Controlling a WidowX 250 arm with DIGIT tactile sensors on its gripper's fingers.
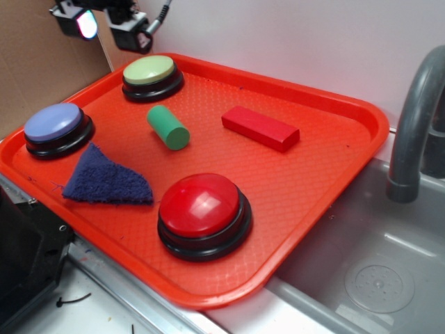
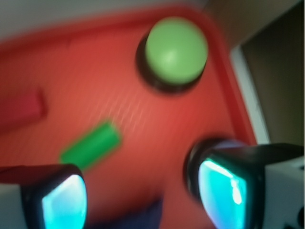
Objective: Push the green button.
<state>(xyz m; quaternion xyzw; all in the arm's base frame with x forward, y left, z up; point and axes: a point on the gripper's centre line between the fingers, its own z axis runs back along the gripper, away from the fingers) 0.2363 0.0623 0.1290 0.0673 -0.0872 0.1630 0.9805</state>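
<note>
The gripper (image 2: pixel 143 195), jaws apart, is hovering above the far-left part of the red plastic tray (image 1: pixel 327 188); the pale yellow-green domed button (image 1: pixel 149 70) is sitting unobstructed, the dark green cylinder (image 1: pixel 167 127) lying nearer.

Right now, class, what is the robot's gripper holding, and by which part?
Nothing. The gripper is open and empty, hanging above the tray, apart from the green button.

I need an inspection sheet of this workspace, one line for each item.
Surface: red tray, beside a sink.
Job's things: green button at the tray's far corner, untouched.
Clutter: blue button, red button, green cylinder, red block, blue cloth.
Grippers: gripper above the tray, jaws apart, empty.
Cables: one at the arm.
Surroundings: faucet, cardboard.
</note>
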